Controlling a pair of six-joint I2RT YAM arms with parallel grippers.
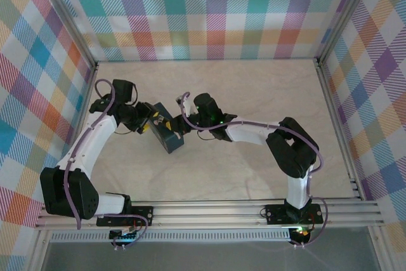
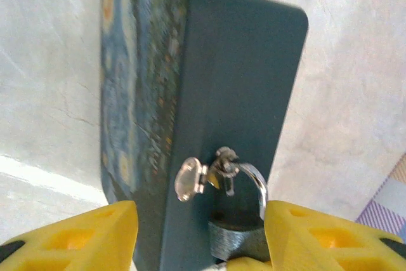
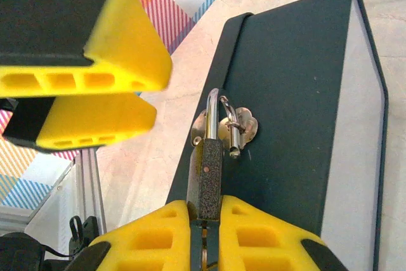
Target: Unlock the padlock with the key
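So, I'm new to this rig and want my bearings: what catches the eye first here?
The dark blue box with a swirly painted lid sits centre in the top view. Through its hasp runs the padlock, pinched by the right gripper. The left gripper hovers open close by.

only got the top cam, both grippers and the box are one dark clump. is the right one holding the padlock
observer: yes. In the right wrist view the right gripper is shut on the body of the padlock.
operator: is the shackle through anything
observer: it is hooked through the metal hasp on the side of the dark blue box.
operator: and the left one
observer: the left gripper is open, its fingers wide apart, pointed at the padlock.
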